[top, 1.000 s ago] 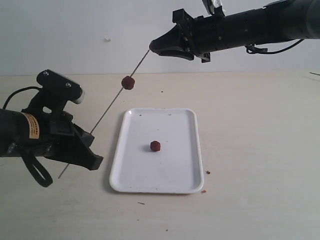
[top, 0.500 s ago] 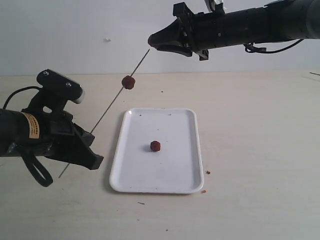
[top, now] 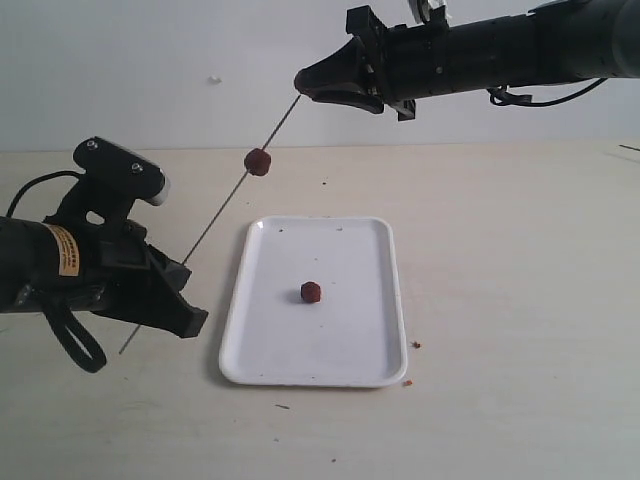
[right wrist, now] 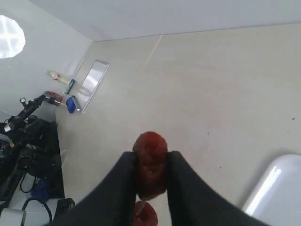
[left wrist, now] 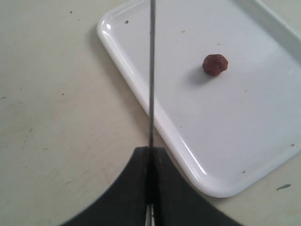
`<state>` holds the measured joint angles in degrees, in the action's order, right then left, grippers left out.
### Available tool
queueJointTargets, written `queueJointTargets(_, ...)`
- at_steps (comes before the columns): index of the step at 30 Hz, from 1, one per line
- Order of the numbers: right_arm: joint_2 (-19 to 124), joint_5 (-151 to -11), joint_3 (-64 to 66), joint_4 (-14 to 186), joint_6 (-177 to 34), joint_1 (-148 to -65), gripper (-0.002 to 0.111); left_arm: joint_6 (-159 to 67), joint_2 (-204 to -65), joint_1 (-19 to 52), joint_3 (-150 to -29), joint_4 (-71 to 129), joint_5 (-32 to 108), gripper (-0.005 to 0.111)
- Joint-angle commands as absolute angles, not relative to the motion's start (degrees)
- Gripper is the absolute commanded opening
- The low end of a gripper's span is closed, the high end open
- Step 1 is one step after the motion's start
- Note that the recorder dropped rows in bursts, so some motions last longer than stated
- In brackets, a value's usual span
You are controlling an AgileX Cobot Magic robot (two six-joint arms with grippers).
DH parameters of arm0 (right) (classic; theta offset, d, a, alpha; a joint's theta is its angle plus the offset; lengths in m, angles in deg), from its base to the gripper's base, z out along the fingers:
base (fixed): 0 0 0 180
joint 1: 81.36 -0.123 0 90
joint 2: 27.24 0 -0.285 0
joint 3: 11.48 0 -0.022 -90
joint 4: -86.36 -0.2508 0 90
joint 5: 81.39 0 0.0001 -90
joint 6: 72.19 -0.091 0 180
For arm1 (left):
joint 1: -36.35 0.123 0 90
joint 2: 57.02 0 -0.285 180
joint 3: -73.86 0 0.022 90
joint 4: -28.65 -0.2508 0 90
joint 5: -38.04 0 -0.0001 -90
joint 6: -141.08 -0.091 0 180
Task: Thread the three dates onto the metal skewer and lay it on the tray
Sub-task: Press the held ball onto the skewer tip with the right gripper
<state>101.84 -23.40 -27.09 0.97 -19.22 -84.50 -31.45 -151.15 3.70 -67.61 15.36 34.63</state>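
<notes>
1. Left gripper (left wrist: 150, 153): far left, low over the table (top: 500, 300). Its jaws are pinched tight on the metal skewer (top: 215, 222), which runs out between the fingertips. A short tail of the rod sticks out below the gripper.

2. Metal skewer: thin grey rod held in the air. In the exterior view it slants from lower left up to upper right. Its upper end lies just at the tip of the right gripper (top: 303, 86); whether it touches there cannot be told.

3. Threaded date (top: 258, 162): dark reddish-brown lump on the skewer, in its upper half, well clear of both grippers and above the table just beyond the tray.

4. Tray (top: 350, 335): white, rounded corners, flat on the table at centre, just beside the left gripper.

5. Loose date (top: 311, 292): lies alone near the middle of the tray, touching nothing else.

6. Right gripper: upper right, high above the table, pointing left. Its jaws are narrowed onto the gripped date (right wrist: 150, 165), which sits between the two fingertips.

7. Crumbs (top: 415, 344): tiny brown specks on the table off the tray's near right corner.
</notes>
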Motion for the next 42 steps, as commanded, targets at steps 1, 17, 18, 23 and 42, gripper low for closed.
queueJointTargets(1, 101.3, -23.0, -27.4, 0.4, -18.3, -84.4, 0.023, -31.2, -150.8, 3.8, -67.5, 15.8, 35.3, 0.0)
queueJointTargets(17, 101.3, -24.3, -27.4, 2.6, -16.8, -84.4, 0.023, -31.0, -150.8, 3.8, -67.5, 15.8, 35.4, 0.0)
queueJointTargets(18, 101.3, -24.3, -27.4, 2.6, -16.8, -84.4, 0.023, -31.0, -150.8, 3.8, -67.5, 15.8, 35.4, 0.0)
queueJointTargets(23, 101.3, -24.5, -27.4, 2.3, -16.8, -84.4, 0.023, -31.0, -150.8, 3.8, -67.5, 15.8, 35.6, 0.0)
queueJointTargets(42, 101.3, -24.4, -27.4, 0.6, -16.8, -84.4, 0.023, -31.0, -150.8, 3.8, -67.5, 15.8, 35.2, 0.0)
